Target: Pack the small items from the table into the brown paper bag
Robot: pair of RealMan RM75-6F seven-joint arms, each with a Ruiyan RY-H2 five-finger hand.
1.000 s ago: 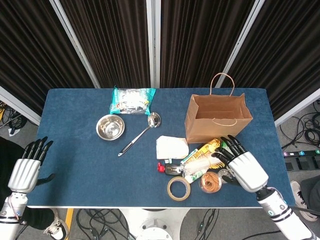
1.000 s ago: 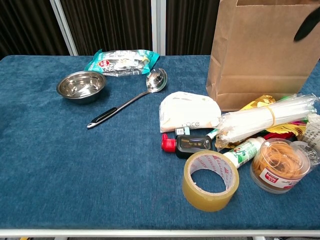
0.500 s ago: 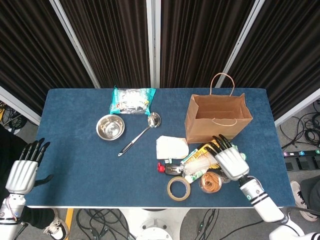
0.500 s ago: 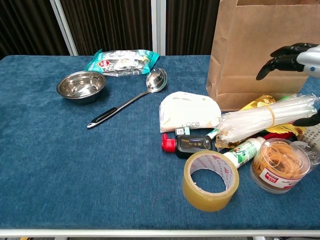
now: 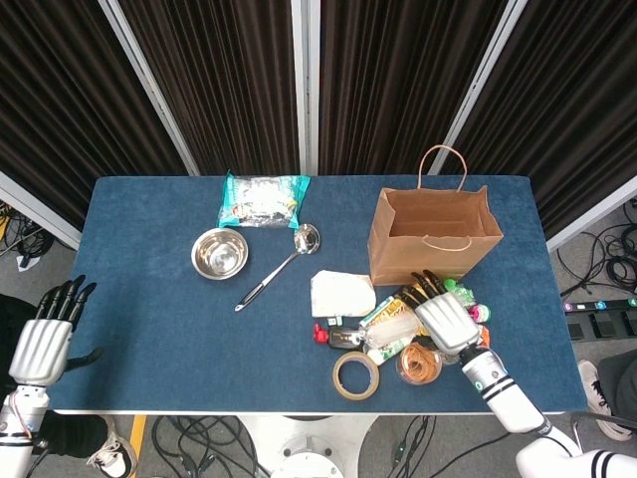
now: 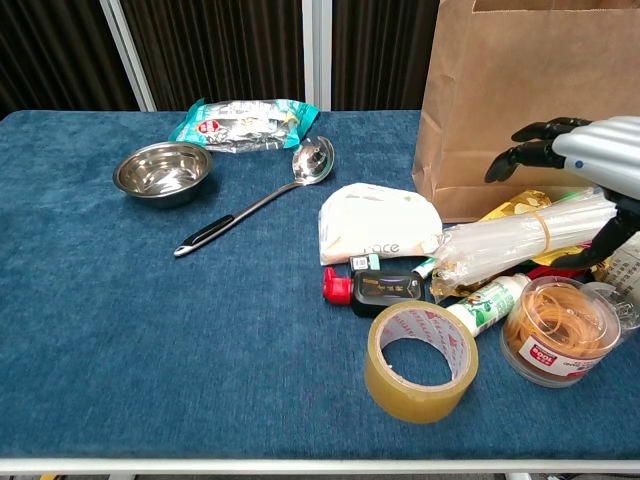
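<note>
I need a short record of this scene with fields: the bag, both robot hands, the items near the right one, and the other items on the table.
bag: brown paper bag, upright, top open, at the table's far right
right robot hand: open, fingers spread above the bundle of clear straws, no grip seen
left robot hand: open, beside the table's left edge, holding nothing
near right robot hand: tape roll, tub of rubber bands
elsewhere: steel bowl, ladle, snack packet

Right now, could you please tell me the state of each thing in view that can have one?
brown paper bag: upright, open at the top
right hand: fingers apart over the straw bundle, holding nothing
left hand: open, off the table
steel bowl: upright
tape roll: lying flat
</note>
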